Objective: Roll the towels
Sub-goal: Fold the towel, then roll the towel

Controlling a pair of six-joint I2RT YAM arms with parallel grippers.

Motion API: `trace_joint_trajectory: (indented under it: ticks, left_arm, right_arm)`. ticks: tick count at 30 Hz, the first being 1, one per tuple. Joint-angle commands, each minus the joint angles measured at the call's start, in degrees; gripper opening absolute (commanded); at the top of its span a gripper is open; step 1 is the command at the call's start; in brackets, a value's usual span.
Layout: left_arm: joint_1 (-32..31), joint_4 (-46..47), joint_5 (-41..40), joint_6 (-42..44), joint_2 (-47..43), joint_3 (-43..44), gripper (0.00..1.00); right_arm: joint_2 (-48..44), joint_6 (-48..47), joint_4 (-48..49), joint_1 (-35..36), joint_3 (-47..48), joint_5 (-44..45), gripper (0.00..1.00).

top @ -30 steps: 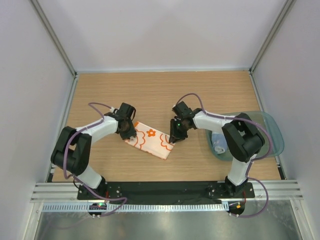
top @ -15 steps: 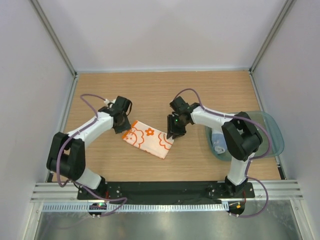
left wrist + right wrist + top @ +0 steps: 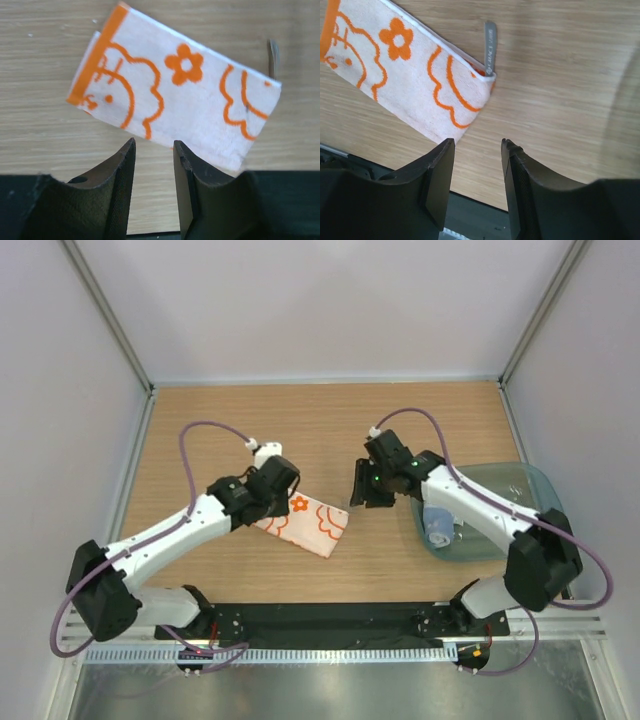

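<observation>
1. Locate the folded white cloth towel with orange flower-and-outline pattern (image 3: 315, 525) lying flat and slanted on the light wooden desk (image 3: 300, 430), near the middle.
2. Note the grey label tab (image 3: 490, 42) sticking out at the towel end nearer the right arm.
3. Find the left fingers (image 3: 181, 160) poised by the opposite end of that towel: parted by a narrow gap, gripping nothing, bare desk showing between.
4. Find the right fingers (image 3: 512, 160) just beside the tab end, clear of the cloth: parted somewhat wider, likewise empty.
5. Locate the plain pale grey-blue towel (image 3: 438, 530) inside the translucent teal plastic tray (image 3: 535, 500) at the right desk edge, partly hidden by the right arm (image 3: 470, 510).
</observation>
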Motion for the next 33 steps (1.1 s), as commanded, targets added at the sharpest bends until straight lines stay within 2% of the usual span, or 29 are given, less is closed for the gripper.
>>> trace_joint_trajectory:
  ticks: [1,2,3,7,11,17,23,33]
  left_arm:
    - [-7.8,2.7,-4.3,-0.6,-0.5,-2.5,0.37]
    - [-11.3,4.0,-5.4,-0.5,0.2,-2.7,0.38]
    - [-11.4,4.0,-5.5,-0.1,0.8,-2.7,0.38]
    - [-20.1,9.4,-5.2,4.0,4.7,-2.0,0.37]
    - [-23.8,11.0,-5.0,6.9,10.6,-0.1,0.37]
    - [-26.8,11.0,-4.2,9.3,20.2,2.3,0.36]
    - [-28.8,11.5,-5.6,10.0,26.2,3.7,0.37]
    - [-29.2,12.3,-6.5,11.8,29.2,4.8,0.43]
  right_arm:
    - [-6.4,4.7,0.3,0.0,-5.1,5.6,0.5]
    - [-9.1,5.8,0.3,-0.1,-6.0,6.0,0.5]
    - [-10.3,5.8,0.2,0.0,-6.7,6.3,0.5]
    - [-15.3,7.4,-1.7,0.0,-9.3,8.4,0.51]
    - [-18.4,8.1,-3.7,0.0,-10.2,9.6,0.51]
    - [-21.9,8.9,-6.0,0.0,-11.1,11.0,0.52]
    - [-22.7,9.3,-6.2,0.0,-11.9,11.0,0.53]
    - [-21.7,8.9,-5.7,0.0,-11.9,11.0,0.54]
